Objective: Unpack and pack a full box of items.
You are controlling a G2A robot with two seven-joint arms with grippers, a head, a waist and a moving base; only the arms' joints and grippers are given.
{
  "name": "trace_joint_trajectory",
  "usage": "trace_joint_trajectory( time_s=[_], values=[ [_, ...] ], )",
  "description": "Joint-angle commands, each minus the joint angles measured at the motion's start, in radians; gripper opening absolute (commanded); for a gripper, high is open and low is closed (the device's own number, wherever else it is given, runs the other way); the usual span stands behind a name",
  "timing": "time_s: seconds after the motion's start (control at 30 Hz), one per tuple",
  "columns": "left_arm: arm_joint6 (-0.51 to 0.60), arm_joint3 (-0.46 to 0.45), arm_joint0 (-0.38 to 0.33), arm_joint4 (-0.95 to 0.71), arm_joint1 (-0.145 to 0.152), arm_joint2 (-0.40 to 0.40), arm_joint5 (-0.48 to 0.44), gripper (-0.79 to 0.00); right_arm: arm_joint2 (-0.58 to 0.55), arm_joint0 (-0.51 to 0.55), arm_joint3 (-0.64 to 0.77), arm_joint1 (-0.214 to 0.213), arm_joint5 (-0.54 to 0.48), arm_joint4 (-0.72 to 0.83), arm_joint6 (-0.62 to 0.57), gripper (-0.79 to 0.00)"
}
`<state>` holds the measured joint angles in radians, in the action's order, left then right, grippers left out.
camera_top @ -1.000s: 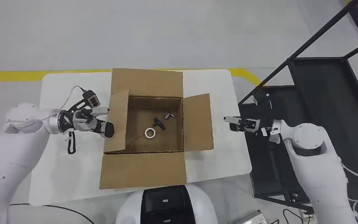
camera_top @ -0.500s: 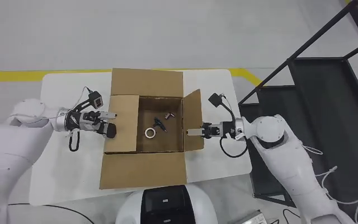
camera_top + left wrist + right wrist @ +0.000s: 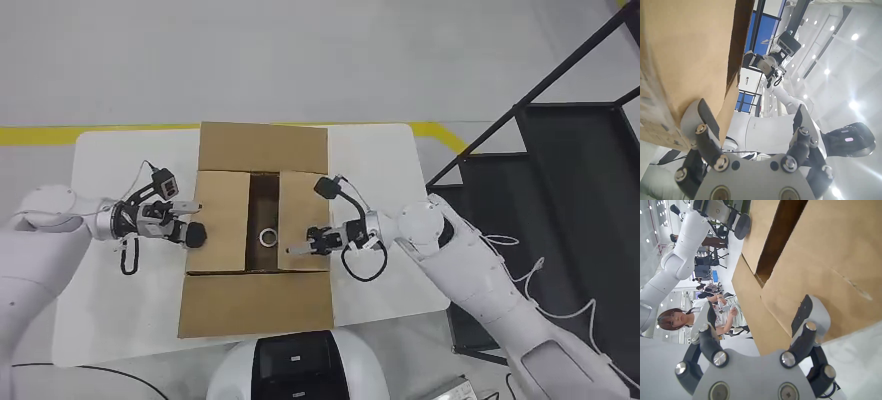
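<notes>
A brown cardboard box [image 3: 255, 303] stands mid-table, its back and front flaps lying outward. The left flap [image 3: 222, 220] and right flap [image 3: 303, 215] are folded in over the opening, with a narrow gap between them. Through the gap I see a tape roll [image 3: 268, 237]; the other items are hidden. My left gripper [image 3: 190, 222] is open at the left flap's outer edge, one finger [image 3: 706, 115] against the cardboard [image 3: 687, 56]. My right gripper [image 3: 303, 249] is open over the right flap, one pad [image 3: 802, 311] resting on the flap [image 3: 819, 256].
A black metal rack [image 3: 560, 190] stands just right of the white table [image 3: 120, 320]. A yellow floor line [image 3: 90, 134] runs behind the table. Bare tabletop lies left and right of the box.
The right arm swung in from the table's right edge and pushed the right flap up and over the opening. The left flap has also folded inward, hiding most of the box's contents.
</notes>
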<state>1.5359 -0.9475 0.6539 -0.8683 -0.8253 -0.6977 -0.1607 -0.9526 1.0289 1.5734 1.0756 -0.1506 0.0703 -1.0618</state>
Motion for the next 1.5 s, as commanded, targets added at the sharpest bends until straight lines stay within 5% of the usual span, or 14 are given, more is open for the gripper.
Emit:
trace_joint_trajectory(
  time_s=[0.0, 0.37, 0.57, 0.77, 1.07, 1.47],
  values=[
    [0.000, -0.003, -0.004, 0.013, 0.001, 0.007, 0.000, 0.000, 0.006, -0.007, -0.007, 0.002, 0.004, -0.005, 0.000, 0.000],
    [0.000, -0.042, -0.014, 0.003, 0.006, 0.029, -0.026, 0.000, -0.080, 0.041, 0.060, -0.022, -0.019, 0.064, -0.074, 0.000],
    [0.000, -0.099, 0.004, -0.098, 0.043, -0.021, -0.054, 0.000, -0.259, 0.168, 0.141, -0.066, -0.042, 0.154, -0.178, 0.000],
    [0.000, -0.190, 0.057, -0.239, 0.100, -0.101, -0.073, 0.000, -0.383, 0.349, 0.179, -0.105, -0.014, 0.082, -0.247, 0.000],
    [0.000, -0.230, 0.149, -0.334, 0.163, -0.222, -0.123, 0.000, -0.317, 0.474, 0.193, -0.108, -0.034, 0.062, -0.222, 0.000],
    [0.000, -0.256, 0.215, -0.311, 0.186, -0.316, -0.124, 0.000, -0.169, 0.423, 0.118, -0.083, -0.093, 0.171, -0.166, 0.000]
  ],
)
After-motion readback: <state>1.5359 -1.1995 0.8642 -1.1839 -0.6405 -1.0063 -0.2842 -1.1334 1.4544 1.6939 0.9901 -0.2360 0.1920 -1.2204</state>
